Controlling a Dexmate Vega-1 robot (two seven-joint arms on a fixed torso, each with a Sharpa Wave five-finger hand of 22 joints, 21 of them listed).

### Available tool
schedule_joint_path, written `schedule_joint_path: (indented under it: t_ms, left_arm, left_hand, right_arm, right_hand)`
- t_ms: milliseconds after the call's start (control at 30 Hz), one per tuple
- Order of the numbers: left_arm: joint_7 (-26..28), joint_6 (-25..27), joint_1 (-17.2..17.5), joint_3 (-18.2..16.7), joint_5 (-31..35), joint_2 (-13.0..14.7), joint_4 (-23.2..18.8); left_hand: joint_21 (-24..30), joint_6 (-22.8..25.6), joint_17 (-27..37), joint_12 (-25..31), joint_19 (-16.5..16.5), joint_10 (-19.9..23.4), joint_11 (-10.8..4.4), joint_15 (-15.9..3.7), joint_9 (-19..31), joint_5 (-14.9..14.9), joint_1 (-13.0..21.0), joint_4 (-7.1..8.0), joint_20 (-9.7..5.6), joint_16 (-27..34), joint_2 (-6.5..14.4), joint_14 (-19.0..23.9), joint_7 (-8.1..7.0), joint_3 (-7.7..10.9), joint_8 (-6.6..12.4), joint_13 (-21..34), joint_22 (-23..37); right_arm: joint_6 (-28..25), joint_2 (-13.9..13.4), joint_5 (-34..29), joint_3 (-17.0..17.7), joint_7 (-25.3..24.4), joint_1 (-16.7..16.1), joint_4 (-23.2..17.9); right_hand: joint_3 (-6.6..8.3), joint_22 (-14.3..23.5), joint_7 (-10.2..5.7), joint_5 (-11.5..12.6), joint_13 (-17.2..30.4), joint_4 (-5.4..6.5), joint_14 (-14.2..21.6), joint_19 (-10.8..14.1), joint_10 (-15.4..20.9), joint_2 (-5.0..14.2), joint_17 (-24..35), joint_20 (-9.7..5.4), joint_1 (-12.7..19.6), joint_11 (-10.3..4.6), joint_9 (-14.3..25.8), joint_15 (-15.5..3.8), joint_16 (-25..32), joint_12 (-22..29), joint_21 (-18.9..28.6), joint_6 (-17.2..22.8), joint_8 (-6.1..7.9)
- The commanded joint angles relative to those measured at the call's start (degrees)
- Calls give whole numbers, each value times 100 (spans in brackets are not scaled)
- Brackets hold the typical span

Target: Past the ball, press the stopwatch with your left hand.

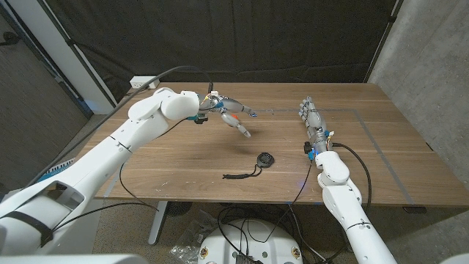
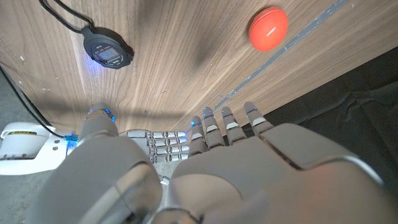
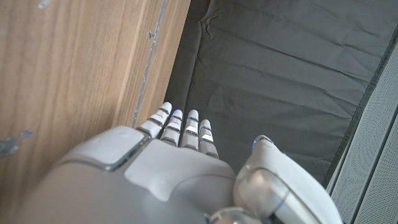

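The stopwatch (image 1: pixel 264 159) lay near the middle of the wooden bench (image 1: pixel 183 161), towards its front edge, with its black cord (image 1: pixel 242 174) trailing off towards the front-left corner. The left hand (image 1: pixel 233 115) hung in the air over the bench's back half, fingers (image 1: pixel 244 131) apart and holding nothing; the orange ball (image 2: pixel 268 28) sat on the bench close under it, with a little orange showing between the fingers in the head view. Stopwatch and ball lay well apart — the wrist view showed bare wood between them. The right hand (image 1: pixel 311 121) waited near the bench's right side, fingers straight and together, empty. The likeliest slip, as I judged it, was a low-hanging finger or palm clipping the ball as the hand swung towards the stopwatch, sending it rolling across the bench. A second risk lay in the press itself: the stopwatch was small and loose on smooth wood, so an off-centre push could skid or tip it rather than work the button, and a finger might snag the cord. No containers were on the bench.
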Motion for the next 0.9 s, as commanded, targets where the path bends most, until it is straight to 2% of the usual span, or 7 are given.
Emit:
schedule_joint_path:
  t_ms: [33, 467, 667, 900]
  left_arm:
    - [-542, 349, -162, 379, 969, -210, -342]
    - [-933, 377, -296, 752, 1734, -484, -437]
    - [-1005, 309, -287, 862, 2006, -564, -506]
    - [-1067, 214, -238, 923, 2184, -640, -573]
  left_hand:
    - [76, 282, 52, 86, 107, 235, -68, -71, 23, 48, 38, -5, 23, 89, -11, 199, 9, -87, 107, 13, 26]
    - [110, 352, 85, 108, 162, 356, -67, -93, 29, 67, 60, -5, 94, 122, -10, 297, -32, -146, 122, 20, 33]
    - [127, 502, 105, 147, 182, 478, -169, -134, 35, 84, 107, -16, 110, 124, 7, 334, -55, -172, 175, 29, 37]
    - [144, 683, 122, 170, 202, 534, -187, -173, 44, 102, 193, -50, 98, 118, -3, 371, -92, -202, 247, 50, 39]
  right_arm:
    - [129, -32, 152, 60, 63, -28, 117]
    - [221, -53, 297, 143, 186, 8, 250]
    - [295, -51, 363, 190, 236, 11, 308]
    - [359, -44, 422, 220, 286, -5, 367]
  right_hand:
    - [9, 11, 16, 8, 7, -5, -7, 28, 46, -32, 23, -3, -36, 24, 20, 45, 9, 21, 41, 38, 27]
    - [4, 11, 18, 8, 7, 6, -3, 27, 56, -35, 24, 1, -61, 22, 20, 45, 9, 22, 40, 36, 25]
    - [0, 11, 8, 8, 7, 11, 1, 29, 62, -38, 25, 3, -75, 24, 20, 45, 10, 23, 41, 39, 25]
    - [-2, 11, 14, 8, 7, 16, 12, 32, 73, -39, 25, 6, -85, 24, 20, 54, 13, 26, 42, 42, 26]
